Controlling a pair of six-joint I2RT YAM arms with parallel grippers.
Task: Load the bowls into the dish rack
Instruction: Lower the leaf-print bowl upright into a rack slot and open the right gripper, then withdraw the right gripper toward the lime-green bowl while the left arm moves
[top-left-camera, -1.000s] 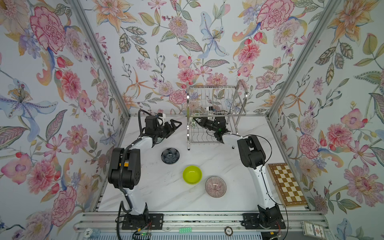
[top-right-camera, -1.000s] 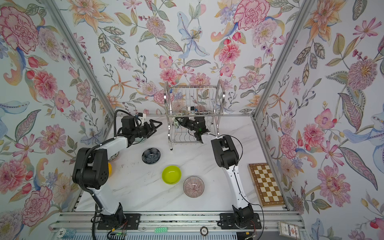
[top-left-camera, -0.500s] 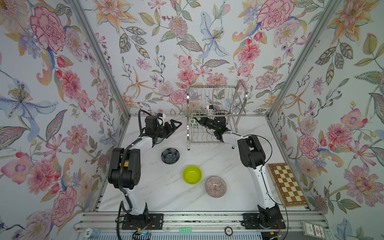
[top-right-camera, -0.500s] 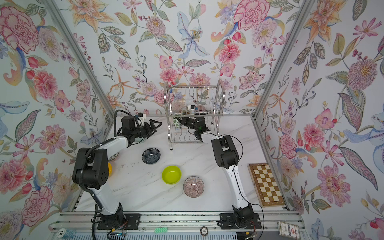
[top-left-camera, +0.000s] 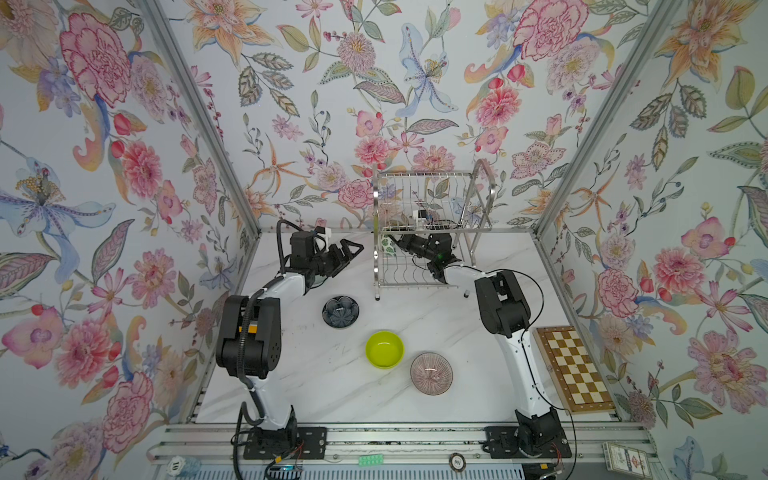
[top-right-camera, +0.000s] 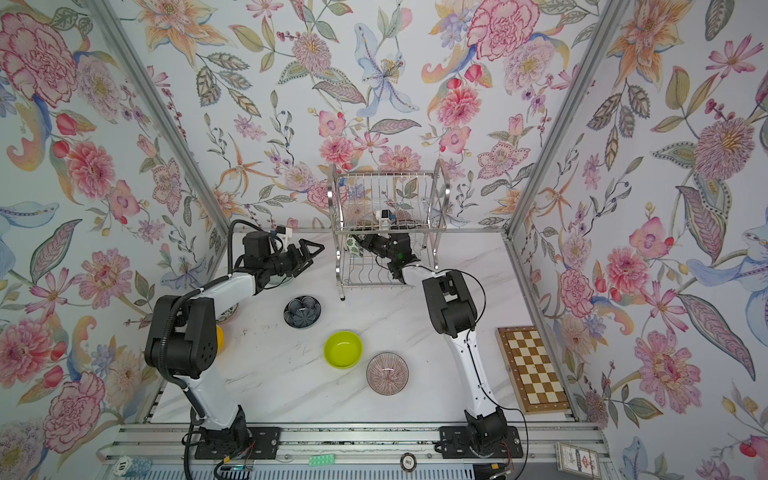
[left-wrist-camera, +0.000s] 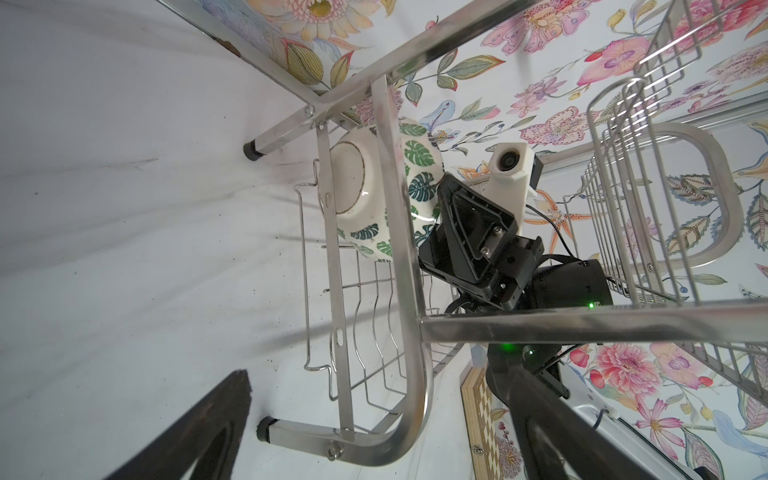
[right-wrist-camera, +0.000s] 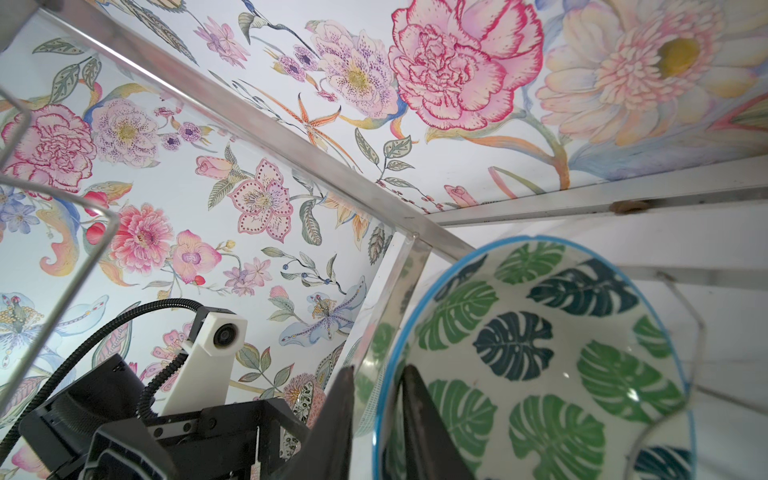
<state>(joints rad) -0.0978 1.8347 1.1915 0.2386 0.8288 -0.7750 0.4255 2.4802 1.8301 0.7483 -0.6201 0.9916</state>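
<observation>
Since a second ago my right hand (top-left-camera: 400, 243) has eased the green-leaf bowl (top-left-camera: 388, 246) a touch further toward the left end of the lower tier of the dish rack (top-left-camera: 376, 266); in both top views my left hand (top-left-camera: 354, 254) sits just left of the rack, spread wide and empty, kept clear I'd judge. The left wrist view shows the bowl on edge inside that end, plain white foot facing outward, likely so it slots among the wires. In the right wrist view my fingers (right-wrist-camera: 419, 428) straddle its blue rim in a narrow pinch, one inside among the leaf prints, one outside.
</observation>
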